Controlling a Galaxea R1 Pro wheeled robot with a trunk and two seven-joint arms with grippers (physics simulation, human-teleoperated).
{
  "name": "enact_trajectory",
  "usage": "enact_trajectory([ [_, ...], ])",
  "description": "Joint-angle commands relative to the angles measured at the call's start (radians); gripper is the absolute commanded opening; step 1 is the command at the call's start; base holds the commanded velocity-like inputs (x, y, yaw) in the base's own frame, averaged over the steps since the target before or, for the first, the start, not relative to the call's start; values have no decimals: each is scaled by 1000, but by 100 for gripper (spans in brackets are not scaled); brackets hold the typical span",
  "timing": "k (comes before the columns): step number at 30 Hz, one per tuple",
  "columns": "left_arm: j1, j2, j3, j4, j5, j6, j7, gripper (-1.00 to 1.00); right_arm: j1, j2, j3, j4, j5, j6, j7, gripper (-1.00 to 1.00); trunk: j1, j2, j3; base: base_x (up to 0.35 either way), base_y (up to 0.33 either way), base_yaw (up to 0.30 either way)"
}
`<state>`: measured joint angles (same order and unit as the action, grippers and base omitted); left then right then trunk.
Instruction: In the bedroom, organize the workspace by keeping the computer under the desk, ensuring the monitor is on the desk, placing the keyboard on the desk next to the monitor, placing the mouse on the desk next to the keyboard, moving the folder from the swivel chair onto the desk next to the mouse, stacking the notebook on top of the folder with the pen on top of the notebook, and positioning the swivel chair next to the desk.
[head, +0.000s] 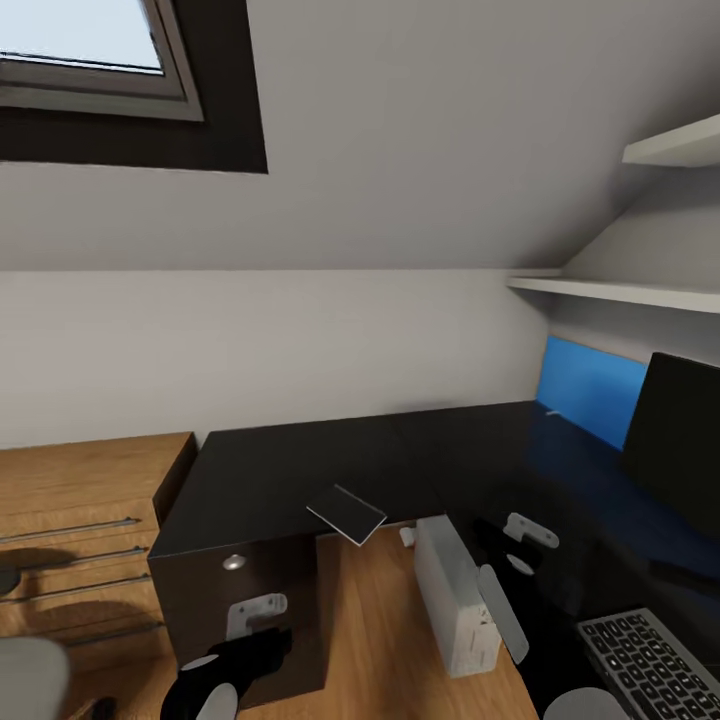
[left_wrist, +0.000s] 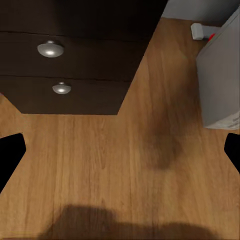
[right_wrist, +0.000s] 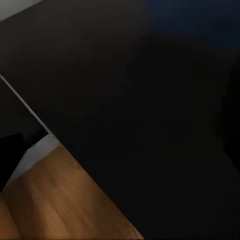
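A long glossy black L-shaped desk (head: 400, 450) fills the corner of a grey, slope-ceilinged attic bedroom beneath a dark-framed skylight (head: 120, 90), seen from the robot's head camera. The left gripper (head: 235, 660) hangs low in front of the desk's black drawer unit (head: 250, 590); its dark fingertips (left_wrist: 10, 155) sit at opposite edges of the left wrist view, spread wide with only light wood floor (left_wrist: 120, 165) between them. Ahead of that gripper are two round silver drawer knobs (left_wrist: 50, 49), and off to its right side stands the boxy white tower computer (head: 455, 600) on the floor under the desk.

The right gripper (head: 515, 560) hovers just above the black desktop, to the right of the computer; whether its fingers are apart or together cannot be told from these views. A thin black rectangular notebook (head: 346, 514) lies at the desk's front edge, to the left of the right gripper and overhanging the gap. The slim silver-grey keyboard with dark keys (head: 650, 665) rests on the desk nearer the robot than that gripper, and the large black flat monitor (head: 680, 440) stands beyond it on the right, before a bright blue wall panel (head: 590, 385). White wall shelves (head: 620, 290) hang above.
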<state>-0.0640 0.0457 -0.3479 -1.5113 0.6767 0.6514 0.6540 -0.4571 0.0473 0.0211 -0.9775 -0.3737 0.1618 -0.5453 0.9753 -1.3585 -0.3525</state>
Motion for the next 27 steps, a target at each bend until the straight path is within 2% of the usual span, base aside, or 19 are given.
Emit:
enact_trajectory([
  [1,-1,1,-3,0,9,0,10,100,2,3,4,-2,0,-2,-10,100,0,-1,-2,0,0,251],
  [5,-1,3,-3,14,8,-2,11,100,9,26,16,0,25,-30,-21,100,0,-1,-3,0,0,257],
  [10,-1,4,-3,132,1,-32,9,100,32,55,53,2,57,-44,-26,100,0,-1,-5,-31,4,262],
  [11,-1,5,-4,179,0,-55,8,100,40,61,72,5,67,-46,-27,100,0,-1,-5,-130,56,263],
  [14,0,5,-6,245,-3,-87,8,100,49,67,111,22,77,-51,-28,100,0,-1,-7,-183,96,264],
  [16,-1,5,-8,306,-12,-106,7,100,54,71,161,49,82,-65,-28,100,0,-1,-7,-239,143,264],
  [17,-1,5,-9,343,-22,-113,7,100,56,76,200,66,84,-81,-31,100,0,-1,-8,-260,161,265],
  [19,-1,5,-10,377,-37,-121,7,100,58,81,239,83,84,-99,-35,100,0,-1,-8,-267,168,265],
  [20,0,5,-11,411,-54,-137,6,100,63,84,271,107,85,-120,-41,100,0,-1,-9,-276,176,265],
  [24,0,5,-12,484,-86,-204,5,100,81,90,314,195,84,-180,-45,100,0,-1,-10,-280,180,265],
  [26,0,4,-14,550,-98,-279,0,100,91,94,336,290,85,-244,-42,100,0,-1,-11,-284,184,265],
  [27,0,3,-21,619,-104,-355,-15,100,96,101,355,384,85,-318,-33,100,0,-1,-11,-285,185,265],
])
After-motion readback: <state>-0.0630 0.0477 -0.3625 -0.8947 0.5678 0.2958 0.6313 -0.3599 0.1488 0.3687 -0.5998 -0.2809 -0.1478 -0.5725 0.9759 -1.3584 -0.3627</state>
